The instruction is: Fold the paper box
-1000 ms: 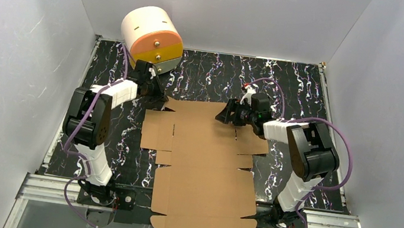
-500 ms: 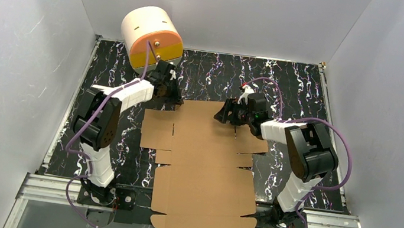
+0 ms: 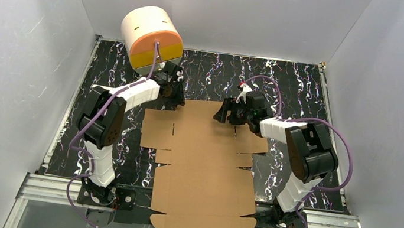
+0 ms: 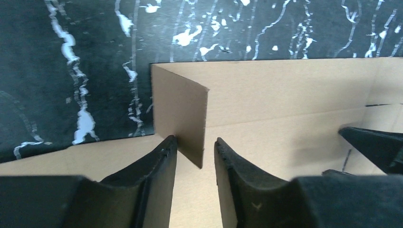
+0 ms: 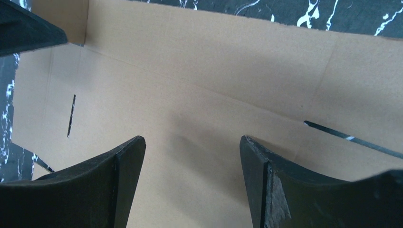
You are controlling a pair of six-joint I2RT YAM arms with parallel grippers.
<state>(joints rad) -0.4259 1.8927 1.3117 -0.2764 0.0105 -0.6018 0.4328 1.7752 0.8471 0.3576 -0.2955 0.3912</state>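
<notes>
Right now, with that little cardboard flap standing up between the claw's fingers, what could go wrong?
The flap stands loose between the fingers of the left claw, not pinched, so it may flop flat. The right claw hangs open over the paper box, gripping nothing, so the sheet might slide when pushed. The left arm works close to the cream cabinet and could bump it.
</notes>
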